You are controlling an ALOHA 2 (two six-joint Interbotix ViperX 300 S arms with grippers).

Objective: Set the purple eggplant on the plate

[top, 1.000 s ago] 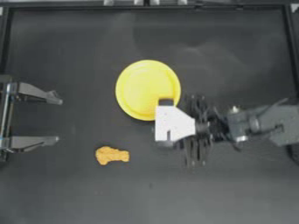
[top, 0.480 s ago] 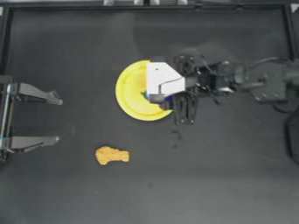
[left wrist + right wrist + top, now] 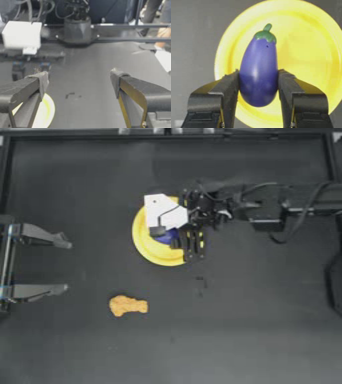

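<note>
We have the eggplant [image 3: 258, 72] pinched at its fat lower half between the jaws of our right gripper [image 3: 258, 85], stem end pointing away from the wrist. In the wrist view the plate [image 3: 311, 50] fills the background right behind it, so we judge the eggplant is over the plate; we cannot tell whether it touches the surface yet. From above, the right gripper [image 3: 175, 235] sits over the plate [image 3: 150, 253] just above table centre, and a sliver of eggplant [image 3: 168, 235] shows beneath it. Pick-up and carry look done; what remains is lowering, if needed, letting go and backing off. Our left gripper [image 3: 60, 265] waits spread wide at 9 o'clock. A nugget [image 3: 127, 305] lies at 7 o'clock, apart from the plate.
</note>
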